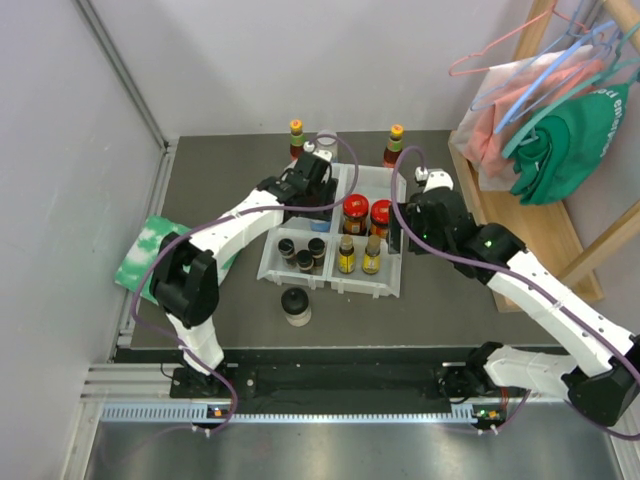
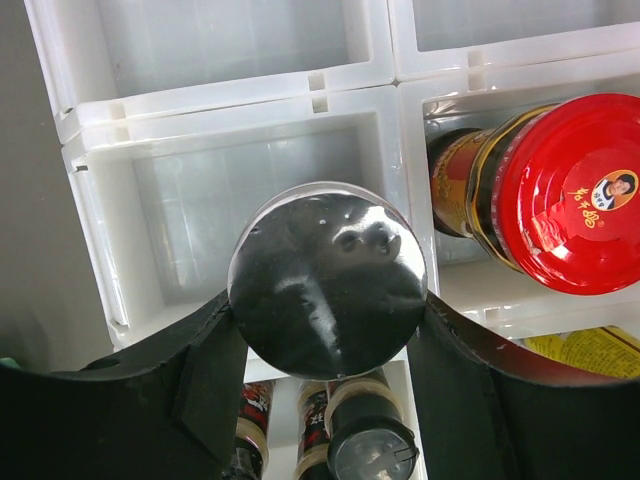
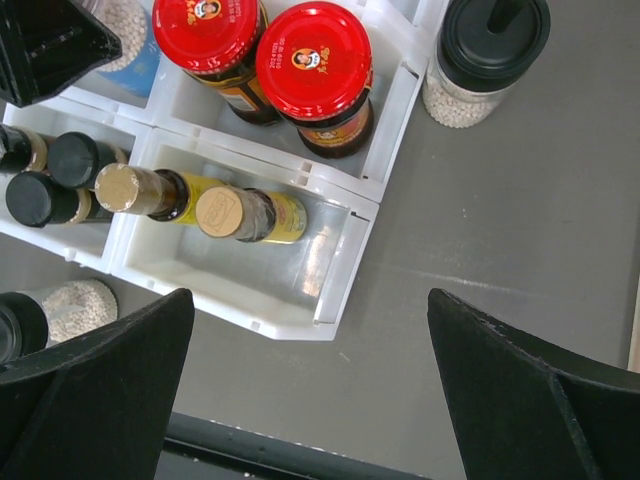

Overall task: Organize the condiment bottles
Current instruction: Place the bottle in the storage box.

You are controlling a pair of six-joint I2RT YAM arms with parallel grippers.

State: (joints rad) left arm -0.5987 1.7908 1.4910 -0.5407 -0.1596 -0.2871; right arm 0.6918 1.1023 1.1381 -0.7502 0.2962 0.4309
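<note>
My left gripper [image 1: 303,193] is shut on a black-capped jar [image 2: 328,280] and holds it over the left middle compartment of the white tray [image 1: 392,283]; its fingers [image 2: 215,375] press the cap from both sides. The tray holds two red-lidded jars [image 1: 356,211], two yellow-labelled sauce bottles [image 1: 346,256] and three tiny dark spice jars [image 1: 304,259]. My right gripper [image 3: 310,400] is open and empty, above the table beside the tray's near right corner [image 3: 330,318]. A black-capped jar [image 1: 296,306] stands in front of the tray. Another [image 3: 488,55] stands right of the tray.
Two sauce bottles with yellow-green caps [image 1: 296,136] [image 1: 395,144] stand behind the tray. A green-white cloth [image 1: 150,250] lies at the left edge. A wooden rack with hangers and clothes [image 1: 560,110] stands at the right. White walls close the left and back.
</note>
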